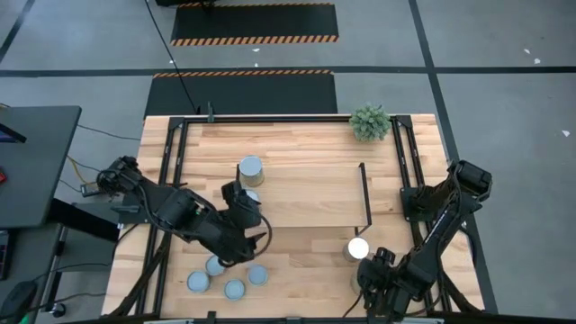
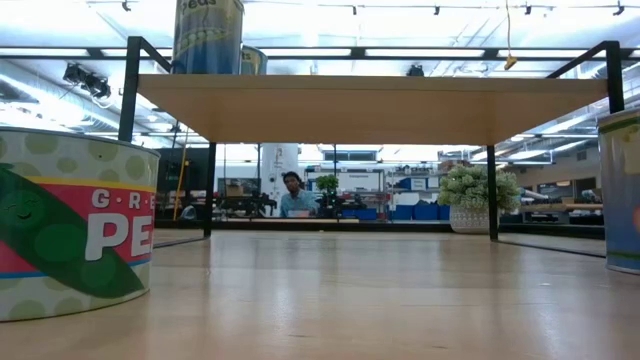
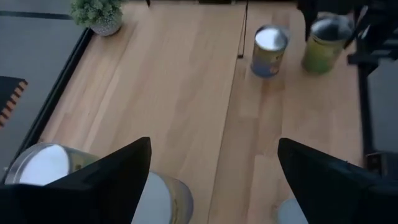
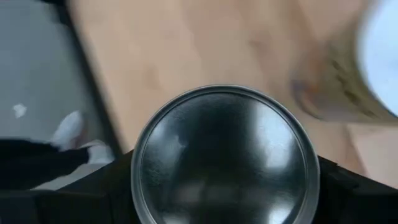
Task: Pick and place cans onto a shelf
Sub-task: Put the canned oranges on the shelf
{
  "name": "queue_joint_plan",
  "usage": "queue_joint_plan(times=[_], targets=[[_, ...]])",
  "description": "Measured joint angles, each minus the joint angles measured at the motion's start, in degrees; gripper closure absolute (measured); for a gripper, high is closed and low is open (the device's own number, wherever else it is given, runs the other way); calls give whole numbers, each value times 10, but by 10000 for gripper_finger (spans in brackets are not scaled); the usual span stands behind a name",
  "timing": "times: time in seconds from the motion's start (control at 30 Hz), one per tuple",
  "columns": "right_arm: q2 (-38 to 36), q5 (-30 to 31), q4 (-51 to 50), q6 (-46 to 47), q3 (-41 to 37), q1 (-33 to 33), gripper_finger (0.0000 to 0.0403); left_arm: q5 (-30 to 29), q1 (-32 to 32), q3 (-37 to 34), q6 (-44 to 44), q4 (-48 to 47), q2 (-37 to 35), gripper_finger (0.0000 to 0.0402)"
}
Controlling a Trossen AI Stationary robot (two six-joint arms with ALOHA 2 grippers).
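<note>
Low view: the can (image 2: 65,225) at near left is showing a green pea-pod picture and the white letters "G R E" above "PE" on a red band; the rest is running out of frame. A second can (image 2: 208,36) on top of the shelf (image 2: 370,105) is showing part of a word, "eas". A third can (image 2: 622,190), blue-sided, is cropped at the right edge. A person is sitting far back in the room, and a small potted plant (image 2: 478,198) is standing on the desk (image 2: 340,300).

High view: the shelf (image 1: 306,184) is lying across the middle of the desk (image 1: 306,270), with two cans (image 1: 250,169) standing on its left part. Four blue-grey-topped small cans (image 1: 225,277) are clustered on the desk near the front left. A bright-topped can (image 1: 357,249) is standing just in front of the shelf's right end. The plant (image 1: 370,121) is sitting at the far right corner.

The left tool (image 1: 245,209) is hanging at the shelf's front left edge; its wrist view is showing both fingers (image 3: 112,180) spread wide with nothing between them, cans just under them, and two more cans (image 3: 269,50) farther off.

The right tool (image 1: 376,270) is sitting at the desk's front right. Only its wrist view is showing what it carries: fingers closed on either side of a can with a dull mirror-like top (image 4: 225,158), with the bright-topped can (image 4: 367,74) just beside.
</note>
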Motion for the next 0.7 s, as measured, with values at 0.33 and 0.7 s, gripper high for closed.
queue_joint_plan(times=[0.33, 0.7], targets=[[0, 37, -96, -171, 150, -59, 82, -1, 7, 0, -11, 27, -47, 45], [-1, 15, -136, -455, 284, -246, 84, 4, 29, 0, -46, 17, -57, 45]])
